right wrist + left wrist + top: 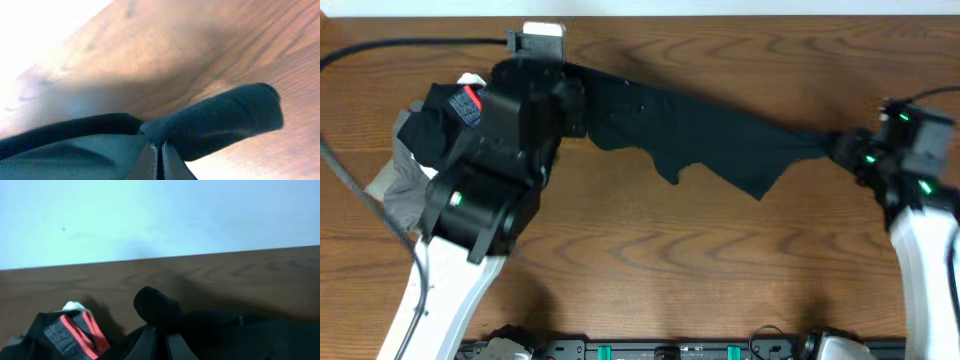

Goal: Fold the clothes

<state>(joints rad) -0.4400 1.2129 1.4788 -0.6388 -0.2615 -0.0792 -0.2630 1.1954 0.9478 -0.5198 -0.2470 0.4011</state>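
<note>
Black garment: pulled out long between the two sets of jaws, across the far half of the counter. Its lower edge hangs in uneven points, and I cannot tell whether it is lifted clear of the wood.
Left jaws: together, clamped on a bunched end of the black garment, with a knob of cloth poking out just past the tips.
Right jaws: together, clamped on the opposite end, with a rolled tuft sticking out beyond the tips.
Other clothes: a loose heap just beside the left jaws, made up of a black piece with a red-striped band, a grey piece and a scrap of white.
Done so far: one garment is gripped at both ends and drawn out, but no fold shows anywhere.
Left to do: by my judgement nearly everything. This garment needs laying flat, smoothing and folding, and then the heap needs the same.
</note>
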